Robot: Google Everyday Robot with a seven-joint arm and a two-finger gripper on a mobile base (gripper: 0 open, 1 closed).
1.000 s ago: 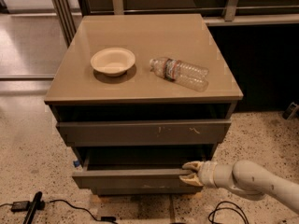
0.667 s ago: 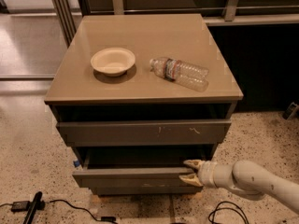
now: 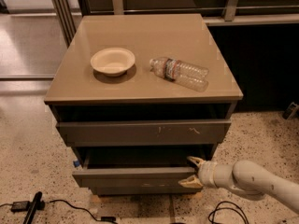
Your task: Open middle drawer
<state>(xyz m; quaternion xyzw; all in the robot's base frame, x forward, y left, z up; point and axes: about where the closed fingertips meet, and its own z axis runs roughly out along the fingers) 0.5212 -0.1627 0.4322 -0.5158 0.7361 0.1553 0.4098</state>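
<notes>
The middle drawer is pulled partly out of the grey-brown cabinet, below the scratched top drawer front. Its plain flat front stands forward and the dark interior shows behind it. My gripper comes in from the lower right on a white arm. It sits at the right end of the middle drawer's front. Its pale fingers are spread, one finger above the front's top edge, over the drawer's inside. The other finger lies against the front face.
A cream bowl and a clear plastic bottle lying on its side rest on the cabinet top. The lowest drawer front shows just under the middle one. Black cables lie on the speckled floor.
</notes>
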